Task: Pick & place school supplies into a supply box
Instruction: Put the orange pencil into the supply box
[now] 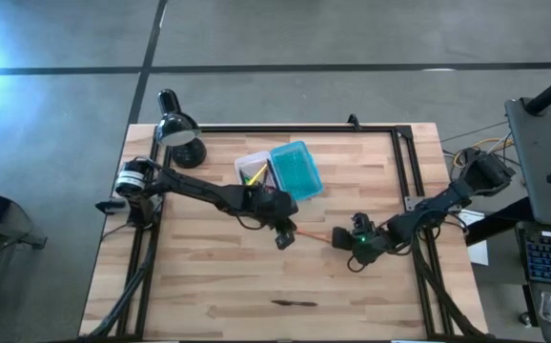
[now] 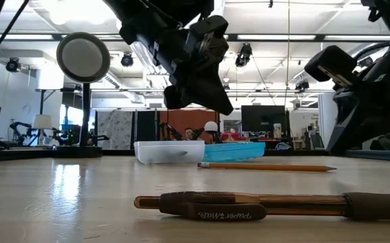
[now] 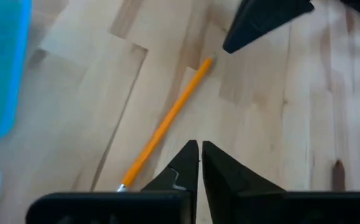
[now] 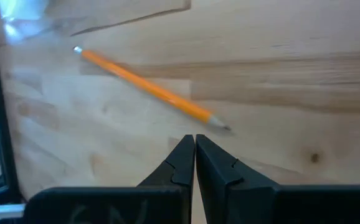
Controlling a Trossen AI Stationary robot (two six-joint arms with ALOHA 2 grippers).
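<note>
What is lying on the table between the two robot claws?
An orange pencil lies flat on the wood between the left gripper and right gripper, seen from above; both wrist views show it too.

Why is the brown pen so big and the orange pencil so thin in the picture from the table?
In the low view the brown pen lies right by the camera, so it looms large; the orange pencil lies farther back. In the high view the pen looks no bigger than the pencil.

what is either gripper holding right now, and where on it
Nothing. The left gripper and right gripper are both shut and empty; the orange pencil lies loose on the table.
</note>
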